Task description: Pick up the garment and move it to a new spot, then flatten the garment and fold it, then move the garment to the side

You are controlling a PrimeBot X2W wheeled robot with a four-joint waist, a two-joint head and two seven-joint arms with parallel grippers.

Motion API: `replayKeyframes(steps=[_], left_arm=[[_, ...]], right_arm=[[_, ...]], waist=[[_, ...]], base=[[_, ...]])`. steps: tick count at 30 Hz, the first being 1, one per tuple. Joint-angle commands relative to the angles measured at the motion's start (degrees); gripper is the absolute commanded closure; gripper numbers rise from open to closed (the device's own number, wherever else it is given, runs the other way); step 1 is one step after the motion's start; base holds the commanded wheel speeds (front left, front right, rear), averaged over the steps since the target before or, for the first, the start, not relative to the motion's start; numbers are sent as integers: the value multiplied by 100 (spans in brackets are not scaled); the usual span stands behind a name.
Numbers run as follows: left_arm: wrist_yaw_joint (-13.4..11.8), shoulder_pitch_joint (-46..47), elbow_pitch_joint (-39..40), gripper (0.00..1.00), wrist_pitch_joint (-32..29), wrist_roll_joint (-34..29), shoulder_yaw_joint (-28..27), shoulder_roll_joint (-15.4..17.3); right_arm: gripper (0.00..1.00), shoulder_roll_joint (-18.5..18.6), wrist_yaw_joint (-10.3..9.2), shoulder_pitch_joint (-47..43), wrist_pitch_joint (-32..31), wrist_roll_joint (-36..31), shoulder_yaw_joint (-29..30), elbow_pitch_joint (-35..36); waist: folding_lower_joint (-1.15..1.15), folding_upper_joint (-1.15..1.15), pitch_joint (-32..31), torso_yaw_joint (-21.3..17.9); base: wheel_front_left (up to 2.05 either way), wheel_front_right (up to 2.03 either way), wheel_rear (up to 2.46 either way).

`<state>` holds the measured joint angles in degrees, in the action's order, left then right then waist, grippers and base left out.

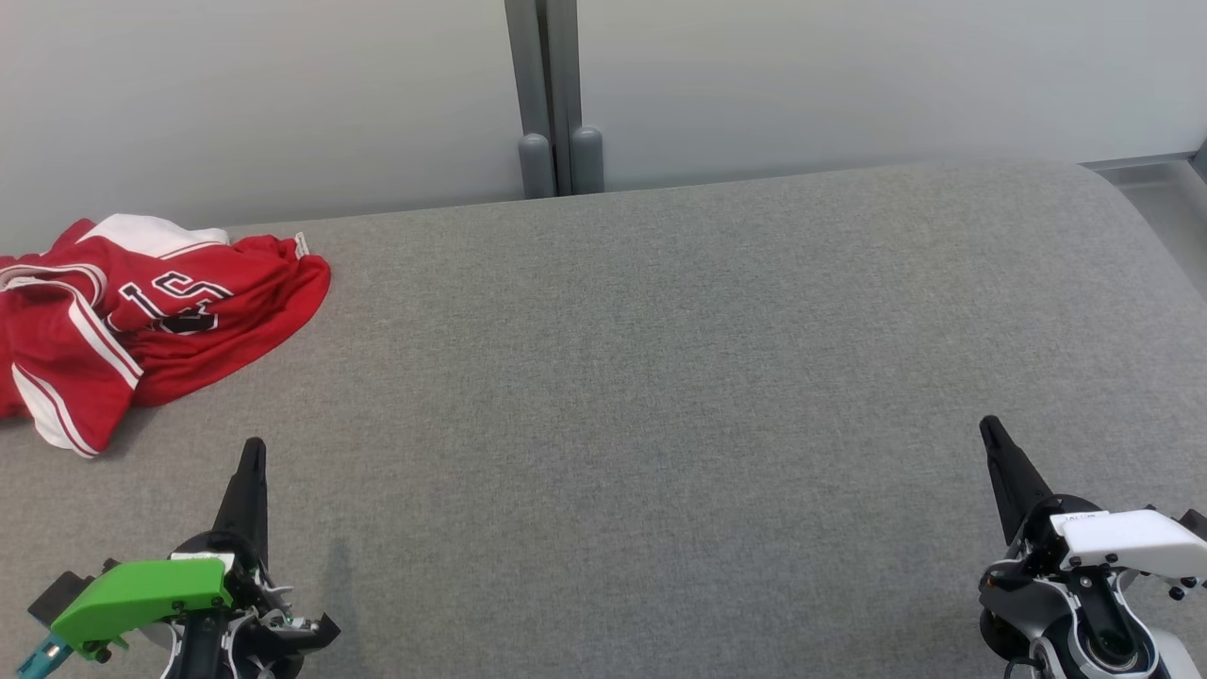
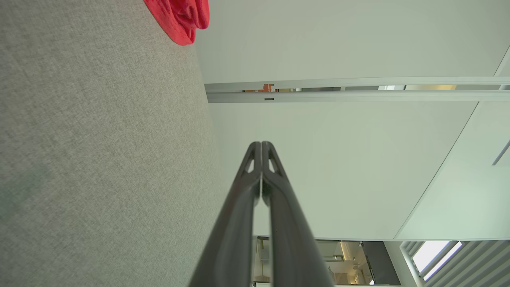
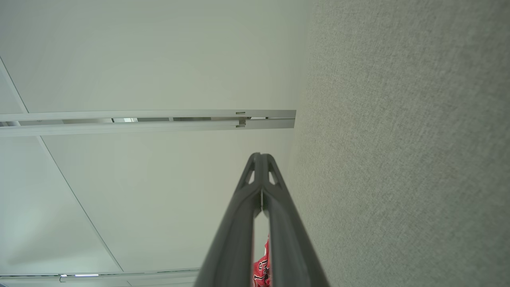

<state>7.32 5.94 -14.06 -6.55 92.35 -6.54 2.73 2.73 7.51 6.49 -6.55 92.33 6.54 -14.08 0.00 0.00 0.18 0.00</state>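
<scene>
A crumpled red and white jersey (image 1: 141, 316) lies bunched at the far left corner of a grey fabric table (image 1: 660, 377), untouched. The left gripper (image 1: 253, 451) and right gripper (image 1: 990, 429) hover low at the near edge, well apart, each with fingers pressed together and empty, apparently resting before the pickup, the left one nearer the jersey

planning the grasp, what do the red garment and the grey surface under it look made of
The red garment looks like thin jersey knit, probably synthetic: it slumps in soft folds. The grey surface seems matte woven upholstery fabric: a fine heathered weave shows up close.
</scene>
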Motion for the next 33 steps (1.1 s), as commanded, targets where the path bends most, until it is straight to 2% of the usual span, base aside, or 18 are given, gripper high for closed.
replayKeyframes(steps=[1,33], left_arm=[[35,64,8,100,-11,13,-5,31],[35,64,8,100,-11,13,-5,31]], right_arm=[[100,31,-4,-63,-12,18,5,20],[100,31,-4,-63,-11,18,5,20]], waist=[[0,0,0,0],[0,0,0,0]], base=[[0,0,0],[0,0,0]])
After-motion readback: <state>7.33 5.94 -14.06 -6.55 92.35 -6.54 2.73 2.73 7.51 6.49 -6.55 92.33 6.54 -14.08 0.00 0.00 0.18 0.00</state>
